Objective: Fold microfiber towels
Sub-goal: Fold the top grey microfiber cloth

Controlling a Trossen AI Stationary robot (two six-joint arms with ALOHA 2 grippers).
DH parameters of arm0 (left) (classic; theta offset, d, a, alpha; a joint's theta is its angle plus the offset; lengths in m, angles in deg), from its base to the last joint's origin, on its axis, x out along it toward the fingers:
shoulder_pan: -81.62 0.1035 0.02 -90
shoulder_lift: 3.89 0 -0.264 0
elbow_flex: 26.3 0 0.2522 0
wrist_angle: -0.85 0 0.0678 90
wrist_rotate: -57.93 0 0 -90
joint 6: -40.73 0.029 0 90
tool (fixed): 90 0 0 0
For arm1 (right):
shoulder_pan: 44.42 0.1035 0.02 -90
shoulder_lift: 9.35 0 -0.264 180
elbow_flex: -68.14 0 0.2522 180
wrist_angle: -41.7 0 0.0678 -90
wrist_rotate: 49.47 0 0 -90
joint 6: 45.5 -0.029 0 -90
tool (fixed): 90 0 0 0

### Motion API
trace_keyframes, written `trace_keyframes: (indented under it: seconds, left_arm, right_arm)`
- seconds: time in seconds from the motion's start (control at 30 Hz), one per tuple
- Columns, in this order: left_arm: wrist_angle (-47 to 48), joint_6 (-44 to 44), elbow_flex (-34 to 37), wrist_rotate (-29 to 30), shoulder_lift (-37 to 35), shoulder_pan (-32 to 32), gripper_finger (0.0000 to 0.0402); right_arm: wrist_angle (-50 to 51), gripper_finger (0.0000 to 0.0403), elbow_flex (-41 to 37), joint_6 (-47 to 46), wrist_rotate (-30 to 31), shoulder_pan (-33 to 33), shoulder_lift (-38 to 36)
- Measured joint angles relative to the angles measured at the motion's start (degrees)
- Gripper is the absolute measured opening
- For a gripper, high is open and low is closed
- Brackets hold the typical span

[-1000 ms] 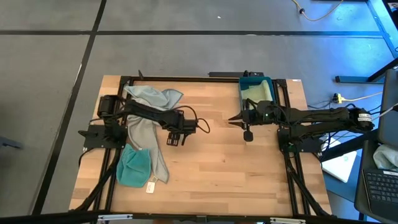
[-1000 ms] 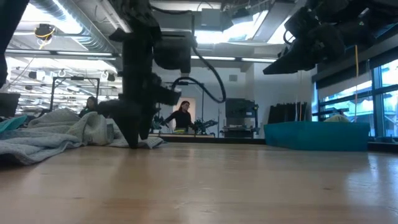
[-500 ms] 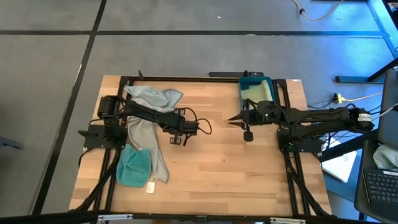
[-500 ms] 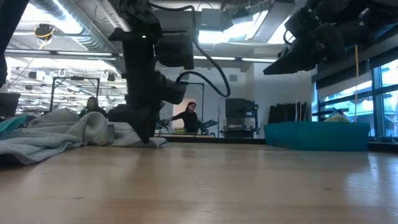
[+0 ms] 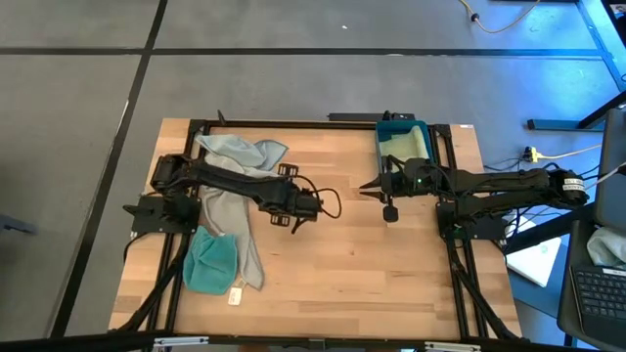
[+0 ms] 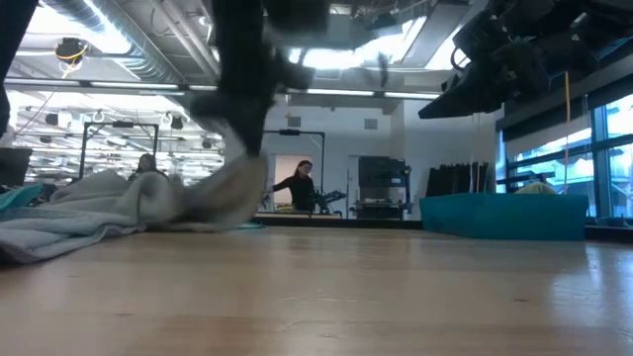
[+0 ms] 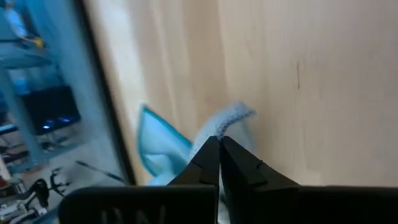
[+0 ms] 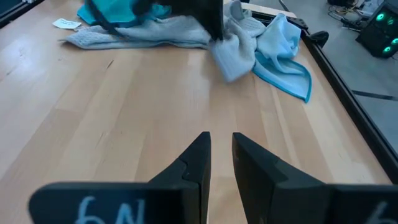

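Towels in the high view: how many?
4 visible. Grey towel runs down the table's left side, its corner pinched by the left gripper; pale blue towel back-left; teal towel front-left; pale green towel in the blue tray. More may lie hidden beneath.

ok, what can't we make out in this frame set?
- Left gripper, low view: motion-blurred where it pinches the grey towel.
- Same grip, high view: hidden under the arm.
- Blue tray, low view: its wall hides the contents.
- White tag, high view: too small to read.
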Motion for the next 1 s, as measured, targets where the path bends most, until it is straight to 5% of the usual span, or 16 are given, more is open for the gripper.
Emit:
trace_keyframes:
  seconds: [0.2,0.43,0.57,0.87,1.0]
  left_arm:
    - [9.1,-4.6,-15.7,5.3,0.0,-5.7,0.0000]
    - [17.8,-4.7,-31.1,16.1,-0.1,-8.1,0.0000]
    - [18.0,-3.5,-35.3,16.8,-0.1,-7.4,0.0000]
    - [17.9,-1.5,-36.7,27.0,-0.1,-6.3,0.0000]
    - [17.9,-0.9,-36.7,27.1,-0.1,-5.2,0.0000]
  right_arm:
    - [-6.3,0.0069,0.0,0.2,-4.4,0.1,3.1]
    - [-29.4,0.0079,0.1,-5.2,-8.0,3.4,14.9]
    - [-36.8,0.0126,2.3,-5.3,-7.5,5.1,21.2]
    - [-36.8,0.0284,12.5,-11.2,-4.2,7.7,30.4]
    - [-36.5,0.0311,13.6,-10.1,-4.9,9.1,31.6]
